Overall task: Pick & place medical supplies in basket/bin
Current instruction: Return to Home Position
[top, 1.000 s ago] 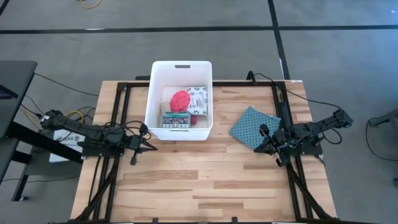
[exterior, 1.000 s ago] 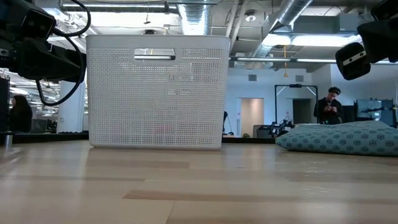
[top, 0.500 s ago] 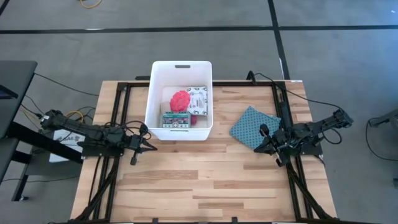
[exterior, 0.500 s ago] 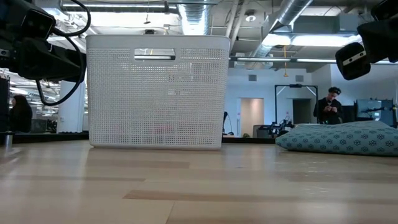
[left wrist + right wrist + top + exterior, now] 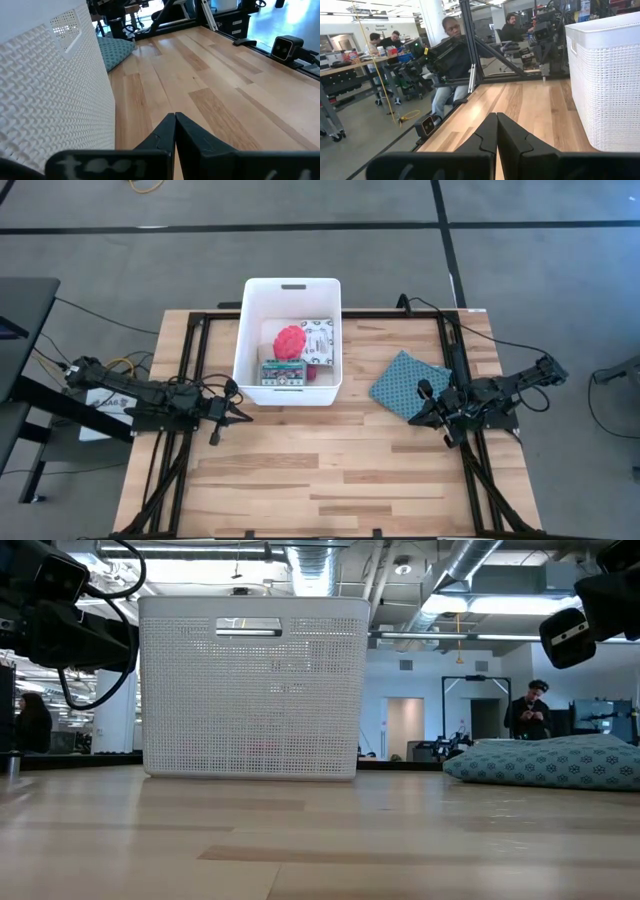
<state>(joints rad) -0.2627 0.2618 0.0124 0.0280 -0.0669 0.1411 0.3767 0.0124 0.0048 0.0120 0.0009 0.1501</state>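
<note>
both arms folded low, one at each side
left gripper [image 5: 240, 417] and right gripper [image 5: 414, 418] point inward, fingers pressed together

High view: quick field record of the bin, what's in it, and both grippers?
bin: white bin, upright, handle slot at its far end
in bin: pink spiky disc, patterned white pouch, teal-green packet, magenta piece
outside bin: teal dotted cloth, to the bin's right
left gripper: shut, empty, low beside the bin
right gripper: shut, empty, by the cloth
</note>
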